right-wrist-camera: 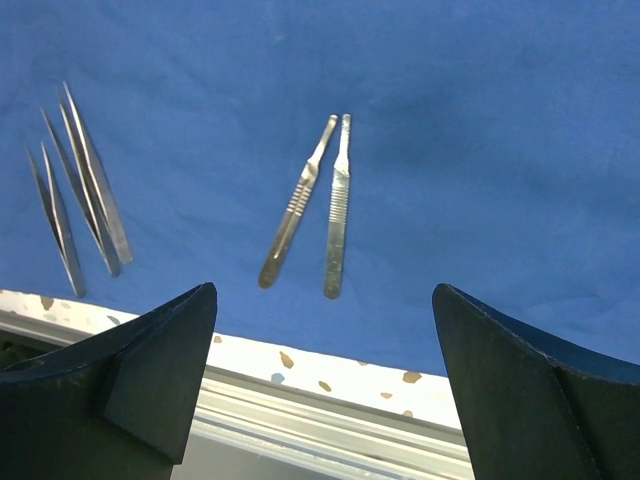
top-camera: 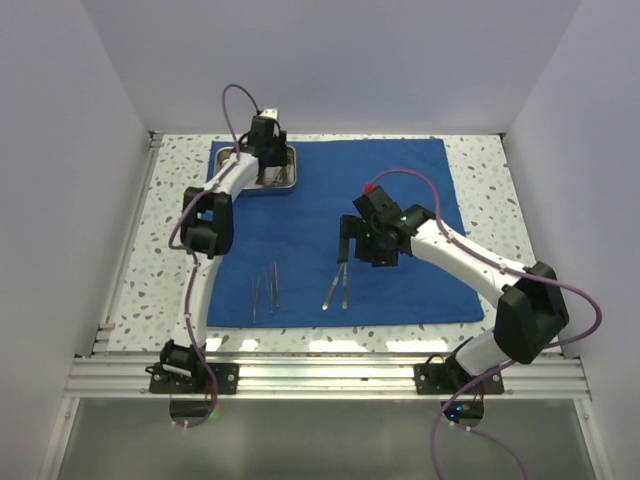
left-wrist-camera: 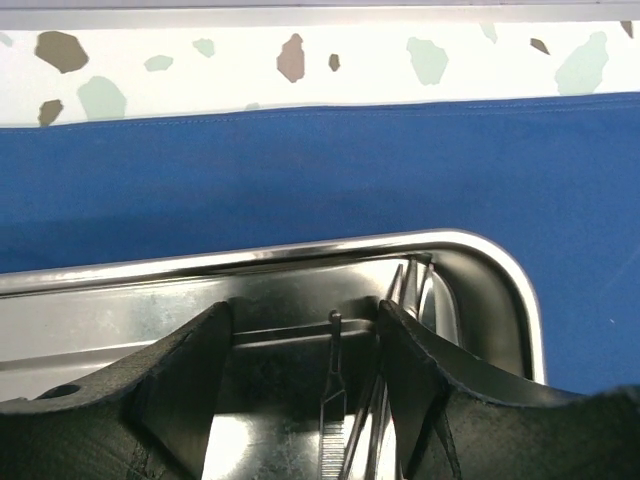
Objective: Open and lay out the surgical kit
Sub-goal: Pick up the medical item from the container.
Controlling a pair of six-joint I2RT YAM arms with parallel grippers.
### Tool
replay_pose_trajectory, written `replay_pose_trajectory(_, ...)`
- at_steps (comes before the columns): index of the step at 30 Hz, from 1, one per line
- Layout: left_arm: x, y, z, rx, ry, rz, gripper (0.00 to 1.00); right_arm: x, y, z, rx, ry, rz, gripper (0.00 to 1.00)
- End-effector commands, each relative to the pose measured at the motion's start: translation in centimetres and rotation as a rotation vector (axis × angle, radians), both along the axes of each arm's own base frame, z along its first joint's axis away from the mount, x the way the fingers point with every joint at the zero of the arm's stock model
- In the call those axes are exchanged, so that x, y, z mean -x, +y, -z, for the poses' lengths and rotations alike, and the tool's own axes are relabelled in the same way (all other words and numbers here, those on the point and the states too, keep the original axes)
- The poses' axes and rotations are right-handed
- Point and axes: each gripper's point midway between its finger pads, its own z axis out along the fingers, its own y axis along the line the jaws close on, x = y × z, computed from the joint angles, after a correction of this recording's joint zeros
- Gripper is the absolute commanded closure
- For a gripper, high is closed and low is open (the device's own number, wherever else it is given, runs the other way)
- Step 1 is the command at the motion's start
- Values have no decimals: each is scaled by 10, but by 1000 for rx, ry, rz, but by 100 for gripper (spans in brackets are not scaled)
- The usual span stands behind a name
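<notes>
Far-left corner of the counter [top-camera: 168, 205]: left gripper [left-wrist-camera: 305, 330], fingers parted astride thin instruments [left-wrist-camera: 335, 400] in the steel tray [left-wrist-camera: 500, 268] on the spread blue cloth [top-camera: 300, 220], may pinch several together or scrape the tray; near edge, tweezers [right-wrist-camera: 95, 182] lie left of two steel handles [right-wrist-camera: 338, 205] under the widely spread, empty right gripper [right-wrist-camera: 323, 287].

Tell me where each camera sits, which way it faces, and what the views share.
Top external: above and behind, looking down on the blue cloth; left arm, right arm in view.
Left wrist: low over the steel tray, looking into it between the left tool's fingers.
Right wrist: above the cloth's near edge, right tool's fingers framing two steel handles, tweezers off to the left.
Shared: top view also shows tray, handles, tweezers.
</notes>
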Motion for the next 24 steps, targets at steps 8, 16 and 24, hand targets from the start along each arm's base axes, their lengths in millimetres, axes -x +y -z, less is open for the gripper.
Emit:
replay_pose_trajectory(8, 15, 28, 21, -94, 60, -98, 39, 5, -10, -7, -16, -8, -14, 8)
replay_pose_trajectory(16, 19, 26, 30, -90, 85, -62, 51, 2, -11, -6, -16, -6, -4, 8)
replay_pose_trajectory(24, 28, 6, 32, -20, 104, 30, 72, 2, -13, -4, -18, -2, 6, 9)
